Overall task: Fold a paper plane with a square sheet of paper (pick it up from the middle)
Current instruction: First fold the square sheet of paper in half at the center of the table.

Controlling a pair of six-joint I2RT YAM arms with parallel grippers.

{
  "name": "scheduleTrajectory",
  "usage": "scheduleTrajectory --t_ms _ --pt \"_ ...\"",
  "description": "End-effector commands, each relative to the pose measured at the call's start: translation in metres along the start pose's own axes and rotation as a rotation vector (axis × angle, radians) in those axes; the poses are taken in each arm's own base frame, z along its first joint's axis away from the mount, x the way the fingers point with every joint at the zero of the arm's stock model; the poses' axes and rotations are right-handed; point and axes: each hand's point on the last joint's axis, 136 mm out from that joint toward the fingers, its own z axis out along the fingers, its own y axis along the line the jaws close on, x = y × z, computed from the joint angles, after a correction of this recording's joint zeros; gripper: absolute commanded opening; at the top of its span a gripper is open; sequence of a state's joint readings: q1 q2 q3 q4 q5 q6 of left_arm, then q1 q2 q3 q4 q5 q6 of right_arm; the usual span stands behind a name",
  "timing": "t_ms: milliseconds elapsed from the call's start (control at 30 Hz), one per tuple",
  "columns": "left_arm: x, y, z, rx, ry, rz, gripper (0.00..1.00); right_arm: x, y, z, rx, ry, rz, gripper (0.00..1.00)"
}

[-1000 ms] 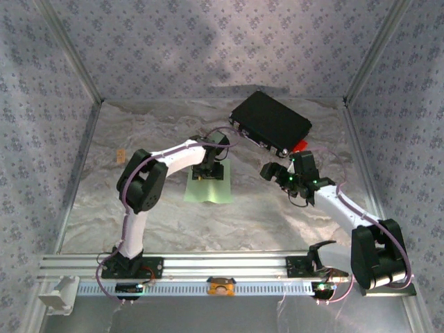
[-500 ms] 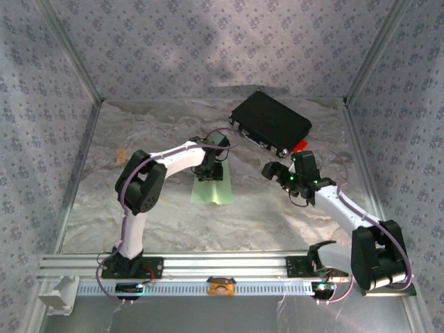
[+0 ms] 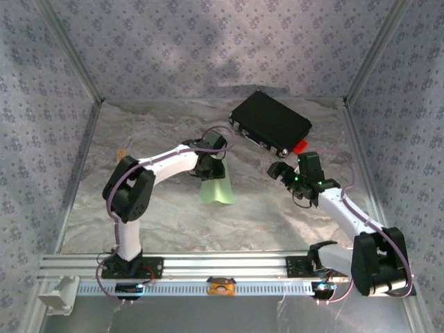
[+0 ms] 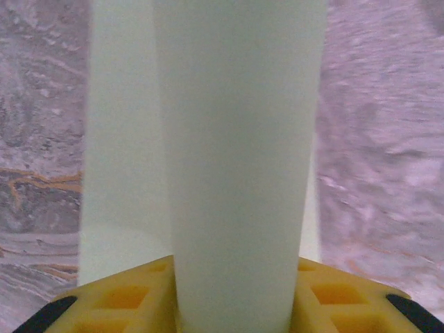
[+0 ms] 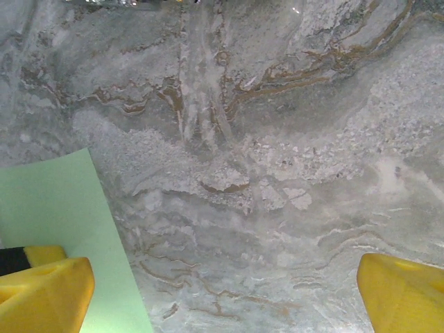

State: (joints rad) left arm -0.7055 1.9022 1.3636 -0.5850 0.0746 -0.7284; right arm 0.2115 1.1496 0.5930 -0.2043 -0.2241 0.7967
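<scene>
Paper (image 3: 216,191) pinched mid-sheet, L gripper (image 3: 208,168) clamped on it, sides drooped toward table (image 3: 166,215), R gripper (image 5: 225,291) jaws wide apart, nearby.

No legible text, label, brand or number on anything here.

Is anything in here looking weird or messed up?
Only the square sheet of paper: it isn't flat. The left gripper pinches its middle, so it humps up in a ridge between the yellow fingers. Nothing looks torn or spilled.
</scene>
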Motion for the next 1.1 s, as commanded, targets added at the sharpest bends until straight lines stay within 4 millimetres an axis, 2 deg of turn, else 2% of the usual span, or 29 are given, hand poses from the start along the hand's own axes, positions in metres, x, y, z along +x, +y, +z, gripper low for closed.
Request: scheduleTrajectory --t_ms 0,167,233,300,433,567,867,1067 --pt "-0.003 -0.035 -0.024 0.185 -0.018 -0.011 0.37 -0.002 0.001 -0.007 -0.017 -0.020 0.022 0.99" --pt "-0.002 -0.085 -0.047 0.489 0.000 0.032 0.39 -0.009 0.016 -0.017 -0.092 -0.066 0.001 0.99" --pt "0.002 -0.099 -0.054 0.584 0.023 0.057 0.40 -0.010 0.029 -0.022 -0.163 -0.075 -0.036 0.99" --pt "0.006 -0.108 -0.057 0.666 0.054 0.065 0.40 -0.013 0.033 -0.026 -0.186 -0.093 -0.050 0.99" --pt "0.014 -0.102 -0.043 0.684 0.083 0.033 0.41 -0.018 0.034 -0.030 -0.182 -0.131 -0.060 0.99" --pt "0.018 -0.094 -0.027 0.696 0.082 -0.041 0.41 -0.012 0.041 -0.028 -0.224 -0.092 -0.109 0.99" --pt "0.025 -0.081 -0.001 0.668 0.095 -0.133 0.42 0.003 0.056 -0.013 -0.338 0.004 -0.160 0.92" --pt "0.029 -0.076 0.010 0.643 0.097 -0.166 0.42 0.005 0.051 -0.005 -0.308 0.031 -0.142 0.87"
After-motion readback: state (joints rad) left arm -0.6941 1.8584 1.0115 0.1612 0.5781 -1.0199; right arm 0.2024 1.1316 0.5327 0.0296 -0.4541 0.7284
